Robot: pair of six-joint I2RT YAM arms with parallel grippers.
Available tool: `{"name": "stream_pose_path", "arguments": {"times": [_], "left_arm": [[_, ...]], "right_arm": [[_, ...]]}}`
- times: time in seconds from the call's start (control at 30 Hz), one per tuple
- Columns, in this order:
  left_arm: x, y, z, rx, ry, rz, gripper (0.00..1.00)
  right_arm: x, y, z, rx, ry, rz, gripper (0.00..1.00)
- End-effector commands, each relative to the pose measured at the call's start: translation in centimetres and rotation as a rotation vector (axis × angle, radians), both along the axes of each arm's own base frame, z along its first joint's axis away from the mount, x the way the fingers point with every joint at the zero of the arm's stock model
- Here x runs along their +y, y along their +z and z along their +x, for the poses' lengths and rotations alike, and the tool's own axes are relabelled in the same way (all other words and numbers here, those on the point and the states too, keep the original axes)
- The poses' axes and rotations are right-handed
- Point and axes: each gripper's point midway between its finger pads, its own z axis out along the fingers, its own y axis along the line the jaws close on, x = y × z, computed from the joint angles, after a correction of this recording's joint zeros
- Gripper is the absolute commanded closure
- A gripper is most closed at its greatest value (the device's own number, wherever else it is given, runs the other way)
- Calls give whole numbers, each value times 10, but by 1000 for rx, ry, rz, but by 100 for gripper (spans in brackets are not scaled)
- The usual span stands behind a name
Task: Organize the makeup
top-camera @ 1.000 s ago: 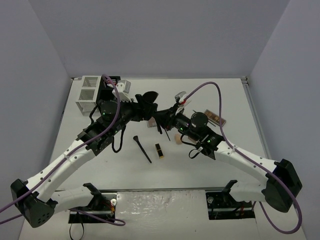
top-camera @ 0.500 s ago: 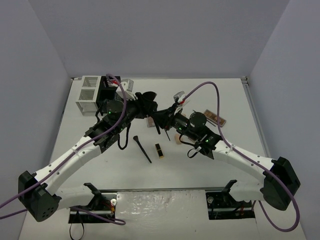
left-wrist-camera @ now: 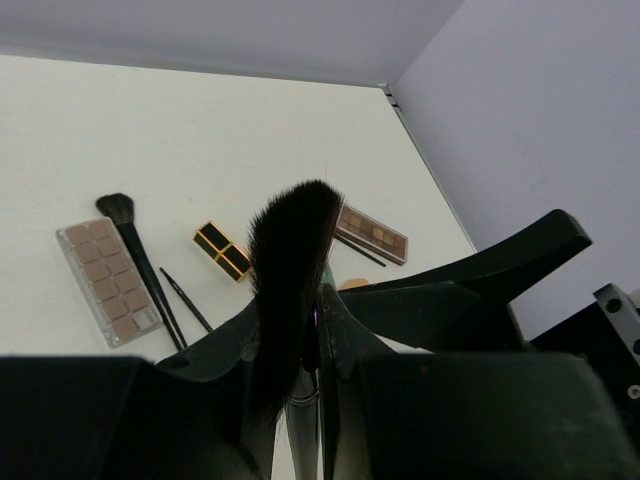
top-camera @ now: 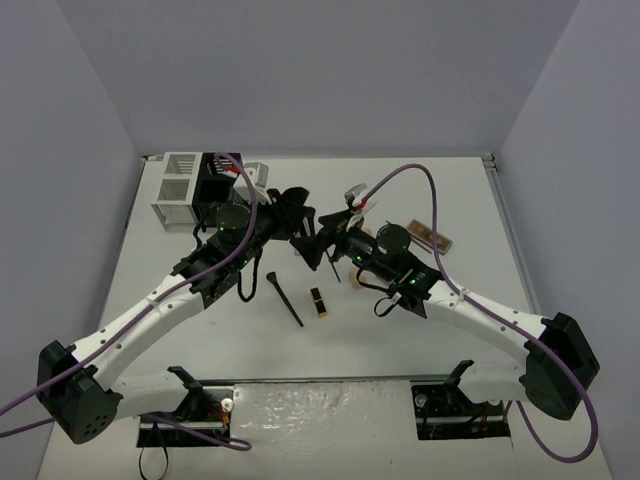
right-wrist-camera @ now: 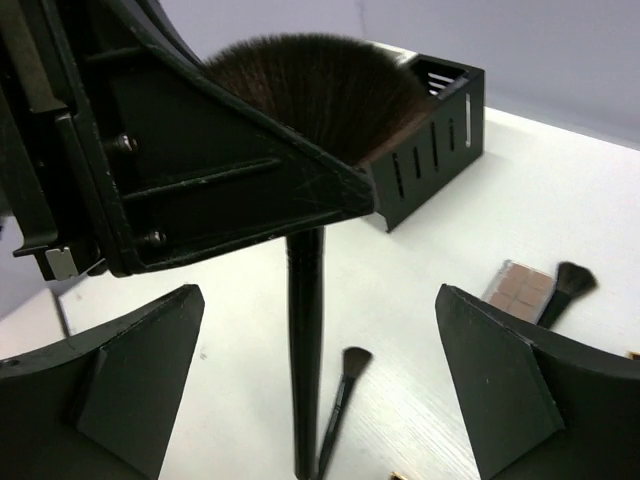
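Observation:
My left gripper (top-camera: pixel 300 218) is shut on a large black powder brush (left-wrist-camera: pixel 290 250), held bristles up with its handle (right-wrist-camera: pixel 305 350) hanging down above the table. My right gripper (top-camera: pixel 320 246) is open and empty; its fingers (right-wrist-camera: pixel 130 380) stand apart on either side of that handle without touching it. On the table lie a thin black brush (top-camera: pixel 285 297), a black-and-gold lipstick (top-camera: pixel 318 301), a brown palette (top-camera: pixel 430 237), a pale palette (left-wrist-camera: pixel 105 280) with a brush (left-wrist-camera: pixel 135 250) beside it, another lipstick (left-wrist-camera: pixel 222 250) and a peach sponge (left-wrist-camera: pixel 350 284).
A white slatted bin (top-camera: pixel 178 190) and a black slatted bin (top-camera: pixel 215 185) stand at the back left; the black bin also shows in the right wrist view (right-wrist-camera: pixel 430 150). The two arms cross close together mid-table. Walls close the table's sides and back.

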Motion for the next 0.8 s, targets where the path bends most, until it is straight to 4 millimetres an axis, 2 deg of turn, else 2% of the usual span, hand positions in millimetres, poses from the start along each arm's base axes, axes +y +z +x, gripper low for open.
{"name": "stream_pose_path", "arguments": {"times": [0.0,0.1,0.23,0.33,0.4,0.5,0.53,0.6,0.67,0.77], "left_arm": [[24,42,9,-160,109,-1,100],[48,42,26,-166,186,50,100],[91,55,58,-187,311,109,100],[146,72,94,-231,472,165,100],[178,79,115,-250,556,182,100],[212,85,153,-291,628,196,100],[225,97,156,-319,656,183,100],[253,105,179,-346,685,154,100],[269,104,195,-366,707,153,100],[310,109,216,-398,780,193,100]], "right_arm": [[-9,45,2,-105,-45,21,0],[-31,34,7,-91,-140,-51,0],[-74,21,10,-89,-310,-124,0],[-92,7,5,-71,-357,-158,0],[-98,-1,2,-64,-365,-169,0],[-104,-8,-2,-58,-373,-163,0],[-104,-11,-2,-53,-372,-167,0],[-103,-15,-5,-43,-358,-174,0],[-101,-17,-8,-30,-339,-173,0],[-101,-24,-13,-3,-322,-188,0]]}}
